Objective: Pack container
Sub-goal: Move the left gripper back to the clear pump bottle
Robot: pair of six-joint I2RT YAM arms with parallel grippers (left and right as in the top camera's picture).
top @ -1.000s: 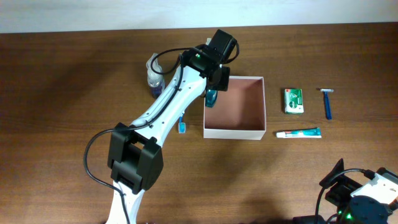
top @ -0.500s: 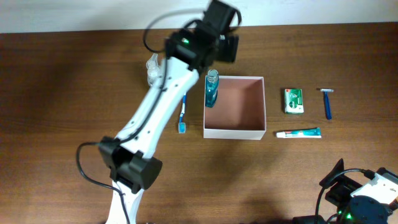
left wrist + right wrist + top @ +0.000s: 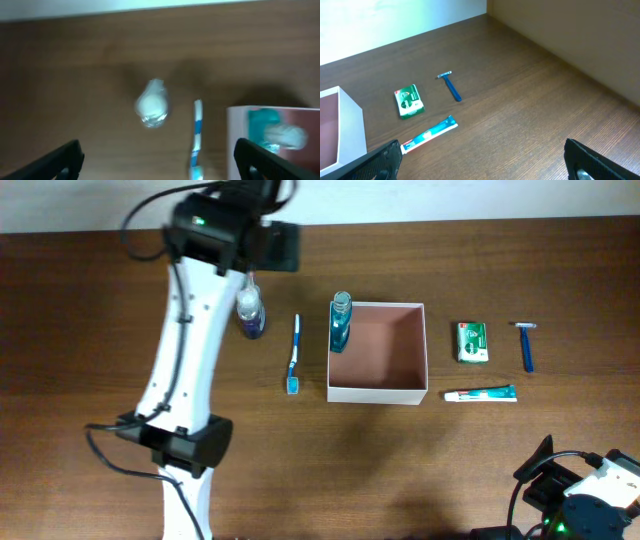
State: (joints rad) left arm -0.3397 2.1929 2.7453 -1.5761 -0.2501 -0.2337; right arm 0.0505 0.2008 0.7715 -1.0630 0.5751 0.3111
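- I see the container point(image 3: 378, 393) mid-table, with 1 teal bottle point(image 3: 340, 323) upright in its far-left corner.
- The left gripper point(image 3: 157, 160) hovers over the clear bottle point(image 3: 249, 310) and toothbrush point(image 3: 294, 355), fingers spread wide, holding nothing.
- The right gripper point(image 3: 485, 162) sits near-right, fingers apart, empty.
- A green packet point(image 3: 472, 341), razor point(image 3: 526, 345) and toothpaste tube point(image 3: 481, 393) lie right of the container.

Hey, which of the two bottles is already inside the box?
The teal bottle, standing upright in the container's far-left corner. The clear bottle stands outside on the table, left of the toothbrush.
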